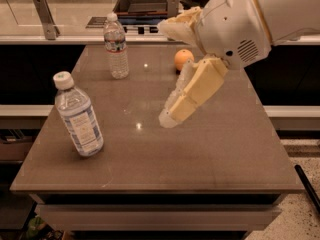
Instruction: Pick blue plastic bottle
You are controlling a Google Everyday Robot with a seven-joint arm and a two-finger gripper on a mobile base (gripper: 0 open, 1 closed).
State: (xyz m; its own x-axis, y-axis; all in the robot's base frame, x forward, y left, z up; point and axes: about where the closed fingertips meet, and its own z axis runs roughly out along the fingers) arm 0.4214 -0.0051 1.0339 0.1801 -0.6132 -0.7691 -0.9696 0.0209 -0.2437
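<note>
Your gripper (164, 74) is hovering over mid-table (225, 154), fingers spread wide and pinching nothing, likely so they're ready to take the blue plastic bottle (80, 119). It's standing at the gripper's 8 o'clock, well apart. You're skipping the slimmer bottle (116, 46) at 11 and the orange (183, 59) at 1.

Claw (167, 74) aloft mid-scene, fingers apart.

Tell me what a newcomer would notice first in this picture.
The big white arm reaches in from the upper right, its gripper open above the middle of the table. Next comes the blue-labelled bottle, standing alone near the front left, well clear of the gripper. A slimmer bottle and an orange sit toward the far side.
</note>
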